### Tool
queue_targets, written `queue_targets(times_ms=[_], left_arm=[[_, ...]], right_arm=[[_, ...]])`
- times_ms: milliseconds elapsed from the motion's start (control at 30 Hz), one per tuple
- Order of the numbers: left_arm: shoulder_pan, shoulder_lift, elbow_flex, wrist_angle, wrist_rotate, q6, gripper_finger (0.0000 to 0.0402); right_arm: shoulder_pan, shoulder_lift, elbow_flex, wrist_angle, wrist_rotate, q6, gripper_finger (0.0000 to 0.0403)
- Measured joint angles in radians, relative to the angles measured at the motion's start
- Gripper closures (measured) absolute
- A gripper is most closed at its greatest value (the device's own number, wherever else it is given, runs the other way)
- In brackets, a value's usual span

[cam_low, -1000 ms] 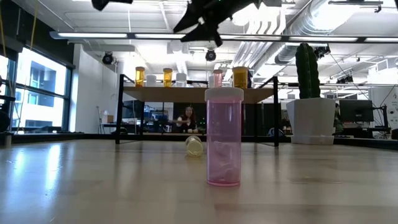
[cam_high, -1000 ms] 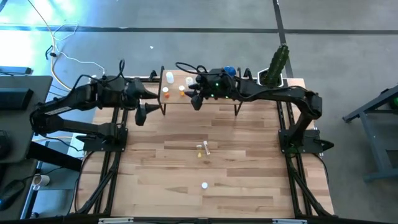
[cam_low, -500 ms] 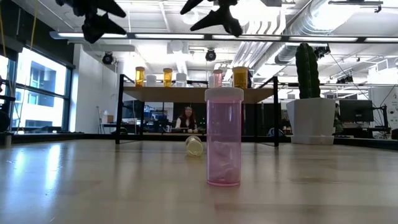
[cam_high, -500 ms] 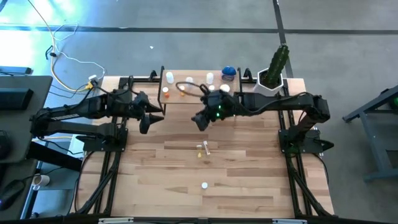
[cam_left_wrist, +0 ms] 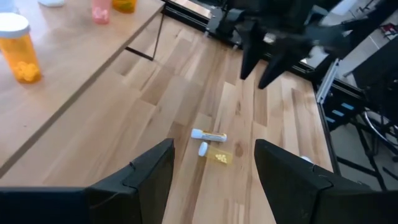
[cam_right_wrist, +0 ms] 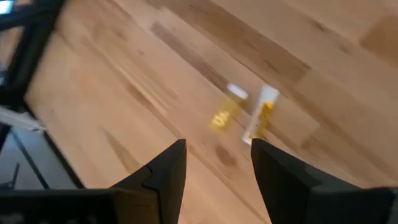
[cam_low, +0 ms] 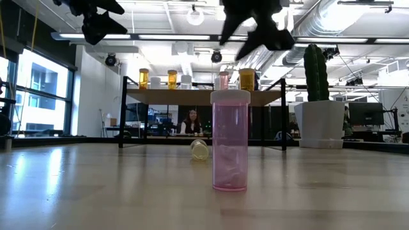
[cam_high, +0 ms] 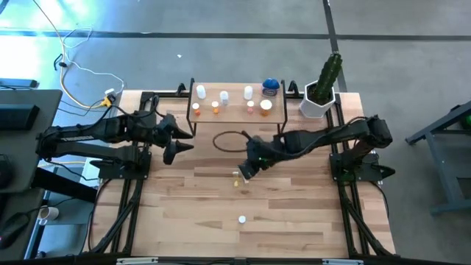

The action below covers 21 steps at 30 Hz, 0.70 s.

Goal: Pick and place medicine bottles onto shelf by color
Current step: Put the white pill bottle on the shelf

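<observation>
- The desk (cam_high: 294,213) is wide and smooth, and the shelf (cam_high: 234,116) stands at its far edge. Measured from that shelf, the two small bottles lying on their sides sit well out toward the middle of the desk. A clumsy touch could send either one rolling, since nothing would stop it.
- The right hand (cam_high: 247,168) hangs nearly over those two, well in front of the shelf, fingers spread and empty. The white tube (cam_right_wrist: 261,114) and the yellow bottle (cam_right_wrist: 221,116) lie just beside each other. Coming down between them, the fingers might catch both, or pinch one and flick the other away.
- The left hand (cam_high: 174,149) waits by the shelf's left front leg, also open and holding nothing. If both arms reach for the middle, they could clash.
- The shelf already carries orange and white bottles and a blue jar (cam_high: 271,85). Setting another down could topple a neighbour, or land it in the wrong colour group.
- The pink bottle (cam_low: 230,140) stands upright, farthest from the shelf at the near side; tall and narrow, it could tip under a sideways approach.
</observation>
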Motion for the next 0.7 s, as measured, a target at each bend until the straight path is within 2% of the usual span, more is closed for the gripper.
queue_targets(times_ms=[233, 400, 533, 700], left_arm=[[-0.028, 0.0, 0.0, 0.0, -0.001, -0.014, 0.0188], [-0.034, 0.001, 0.0, -0.001, -0.01, -0.014, 0.0188], [-0.034, 0.001, 0.0, -0.001, -0.012, -0.014, 0.0188], [-0.034, 0.001, 0.0, -0.002, -0.012, -0.014, 0.0188]], right_arm=[[0.007, 0.0, -0.123, 0.104, 0.006, 0.124, 0.0231], [0.007, 0.001, -0.192, 0.219, 0.03, 0.154, 0.0231], [0.013, 0.013, -0.183, 0.265, 0.045, 0.161, 0.0231], [0.027, 0.075, -0.077, 0.28, 0.055, 0.117, 0.0231]])
